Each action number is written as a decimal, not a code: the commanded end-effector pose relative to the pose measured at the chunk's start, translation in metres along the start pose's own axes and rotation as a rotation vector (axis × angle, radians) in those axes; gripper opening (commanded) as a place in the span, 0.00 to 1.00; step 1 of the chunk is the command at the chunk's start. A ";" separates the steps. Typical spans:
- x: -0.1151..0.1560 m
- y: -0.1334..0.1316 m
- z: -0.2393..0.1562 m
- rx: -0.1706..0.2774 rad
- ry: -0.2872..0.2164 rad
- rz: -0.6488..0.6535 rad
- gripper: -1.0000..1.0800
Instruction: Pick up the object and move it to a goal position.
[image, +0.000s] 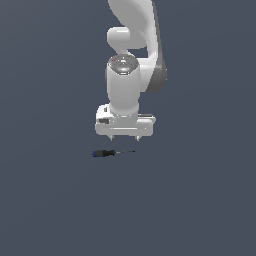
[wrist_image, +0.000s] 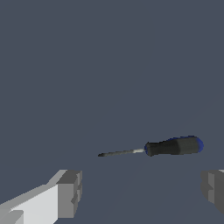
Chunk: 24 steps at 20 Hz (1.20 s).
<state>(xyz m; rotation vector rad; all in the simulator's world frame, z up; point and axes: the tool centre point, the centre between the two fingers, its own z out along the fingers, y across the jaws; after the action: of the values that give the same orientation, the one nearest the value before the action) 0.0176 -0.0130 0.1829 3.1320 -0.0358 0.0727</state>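
Observation:
The screwdriver (image: 106, 153) lies flat on the grey surface, its black handle with a blue band toward the exterior view's left and its thin shaft pointing to the exterior view's right. It also shows in the wrist view (wrist_image: 173, 146). My gripper (image: 124, 137) hangs just above and slightly behind it, pointing down, open and empty. In the wrist view the two grey fingertips (wrist_image: 70, 192) stand wide apart, and the screwdriver lies on the surface beyond the gap between them.
The white arm (image: 131, 55) rises above the gripper toward the top of the exterior view. The flat dark grey surface (image: 200, 200) spreads all around, with no other objects in view.

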 end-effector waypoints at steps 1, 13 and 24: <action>0.000 0.000 0.000 0.000 0.000 0.000 0.96; 0.010 -0.012 -0.023 -0.011 0.044 -0.053 0.96; 0.008 -0.008 -0.010 -0.001 0.034 0.068 0.96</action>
<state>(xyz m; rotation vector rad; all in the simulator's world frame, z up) 0.0255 -0.0045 0.1964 3.1264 -0.1021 0.1293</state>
